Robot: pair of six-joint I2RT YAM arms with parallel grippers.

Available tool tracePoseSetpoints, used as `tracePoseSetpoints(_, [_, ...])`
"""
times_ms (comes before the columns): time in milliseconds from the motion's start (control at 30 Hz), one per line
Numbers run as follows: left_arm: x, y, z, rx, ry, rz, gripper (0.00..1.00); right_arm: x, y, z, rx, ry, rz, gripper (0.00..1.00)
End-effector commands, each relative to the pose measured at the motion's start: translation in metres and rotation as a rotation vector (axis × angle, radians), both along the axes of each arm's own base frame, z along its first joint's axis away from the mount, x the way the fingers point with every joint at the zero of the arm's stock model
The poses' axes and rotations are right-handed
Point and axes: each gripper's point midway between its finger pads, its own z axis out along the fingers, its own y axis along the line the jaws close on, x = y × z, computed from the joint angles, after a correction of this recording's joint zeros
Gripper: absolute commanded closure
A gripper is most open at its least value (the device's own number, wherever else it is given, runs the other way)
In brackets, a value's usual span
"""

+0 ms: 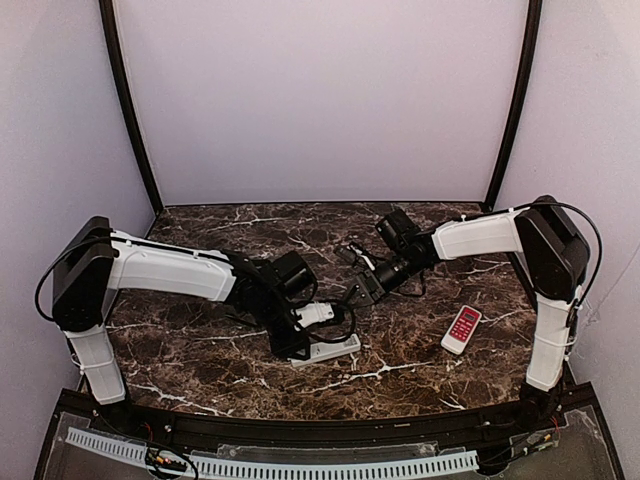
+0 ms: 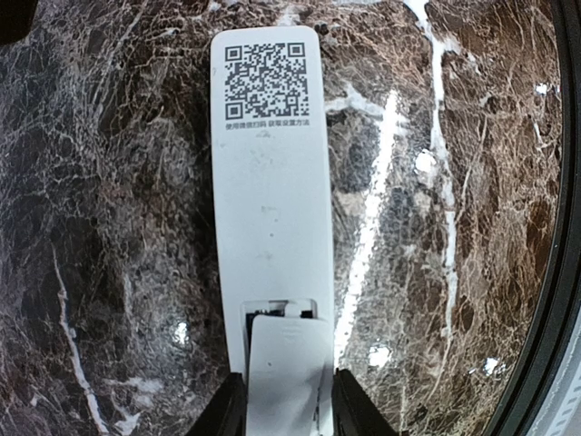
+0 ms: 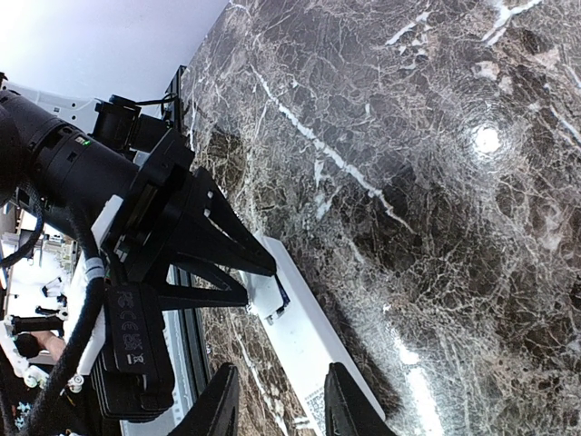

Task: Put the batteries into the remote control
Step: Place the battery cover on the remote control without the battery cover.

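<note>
The white remote control [image 2: 269, 191] lies face down on the marble, its QR-code end away from my left wrist; it also shows as the remote control [image 1: 326, 350] from above. Its small white cover piece [image 2: 289, 372] rests tilted over the battery bay. My left gripper [image 2: 289, 413] straddles the cover, with a thin gap on the right side. A sliver of a bluish battery [image 3: 282, 293] shows in the bay beside the cover. My right gripper [image 3: 277, 409] hovers open above the remote's QR end, holding nothing, and appears as the right gripper [image 1: 362, 290] in the top view.
A shorter red-and-white remote [image 1: 461, 329] lies on the table to the right, near the right arm's base. The table's dark front rail [image 1: 330, 432] runs along the near edge. The left arm's wrist and cables [image 3: 82, 182] fill the left of the right wrist view.
</note>
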Motion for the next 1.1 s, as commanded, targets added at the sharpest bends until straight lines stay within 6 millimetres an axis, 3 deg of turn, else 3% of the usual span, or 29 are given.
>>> tracePoseSetpoints(0, [-0.006,0.001,-0.003,0.027,0.019,-0.022,0.68,-0.006,0.0,0.001,0.001,-0.002,0.014,0.68])
tracePoseSetpoints(467, [0.006,-0.002,0.014,0.019,-0.045,0.01,0.67,-0.005,0.0,0.003,0.0,-0.014,0.01,0.68])
tracePoseSetpoints(833, [0.008,-0.01,0.039,-0.085,-0.09,0.008,0.48,0.007,-0.006,0.013,-0.006,-0.055,-0.034,0.67])
tracePoseSetpoints(1067, [0.0,-0.01,0.033,-0.148,-0.061,-0.018,0.46,0.008,-0.016,0.024,0.012,-0.054,-0.065,0.67])
